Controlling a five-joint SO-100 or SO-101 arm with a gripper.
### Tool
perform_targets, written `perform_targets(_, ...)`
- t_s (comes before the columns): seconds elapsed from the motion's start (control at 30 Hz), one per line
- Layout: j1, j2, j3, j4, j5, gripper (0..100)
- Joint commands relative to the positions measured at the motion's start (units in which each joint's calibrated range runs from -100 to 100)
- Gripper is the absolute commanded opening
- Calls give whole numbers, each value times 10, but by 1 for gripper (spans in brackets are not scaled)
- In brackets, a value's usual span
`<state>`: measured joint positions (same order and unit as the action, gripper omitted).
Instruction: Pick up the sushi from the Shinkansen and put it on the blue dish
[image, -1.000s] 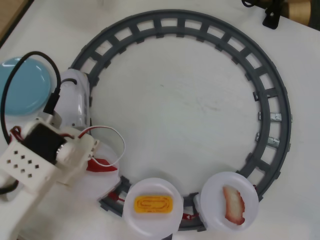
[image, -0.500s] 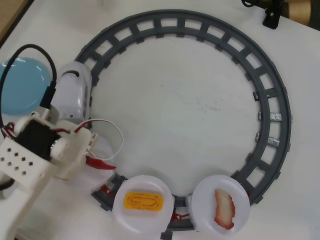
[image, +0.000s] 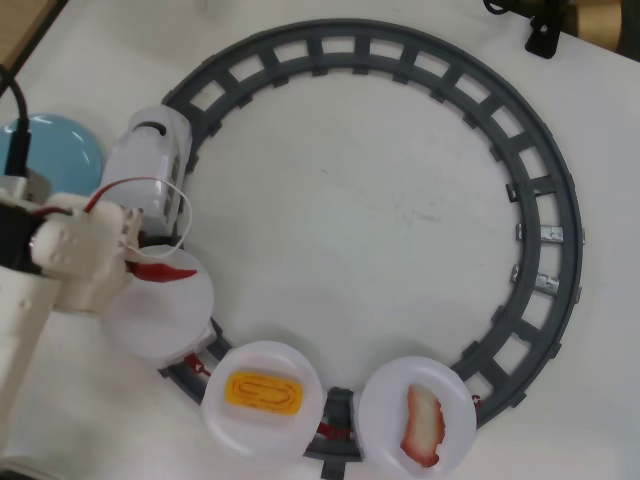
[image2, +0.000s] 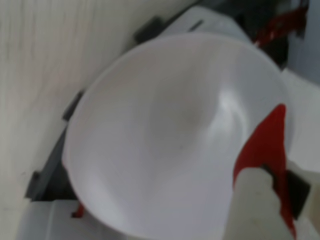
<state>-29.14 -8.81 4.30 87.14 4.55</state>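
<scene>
Overhead view, left to right. At the far left edge the blue dish (image: 62, 150), a glossy light-blue round, lies on the white table (image: 350, 220), partly cut by the frame and partly covered by the arm and its black cable (image: 18, 120). Just right of it, the Shinkansen (image: 150, 165), a white toy train with a rounded nose and dark window, sits on the grey circular track (image: 545, 180); little free table separates dish from train. Below the nose, the hand (image: 150, 268) reaches from the left edge over the first white plate (image: 165, 315) and is closed on the sushi (image: 170, 272), a thin dark-red pointed sliver protruding rightwards between the fingers, above the plate's upper rim. In the wrist view the sushi (image2: 265, 145) appears as a flat red pointed piece pinched at the lower right, over the bare plate (image2: 165, 135); whether it touches the plate cannot be told. Further right along the lower arc stand a plate bearing the yellow egg piece (image: 265, 390) and another bearing the pink-and-white piece (image: 423, 424). The interior of the track ring is open table, as is the strip beyond its right side.
</scene>
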Motion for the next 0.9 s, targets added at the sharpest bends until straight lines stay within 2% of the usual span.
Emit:
perform_targets(0.0,-40,18,-71,5,1,3)
perform_targets(0.3,-121,129,-198,8,2,3)
perform_targets(0.63,-195,250,-401,95,42,3)
perform_targets(0.87,-203,347,-507,119,75,3)
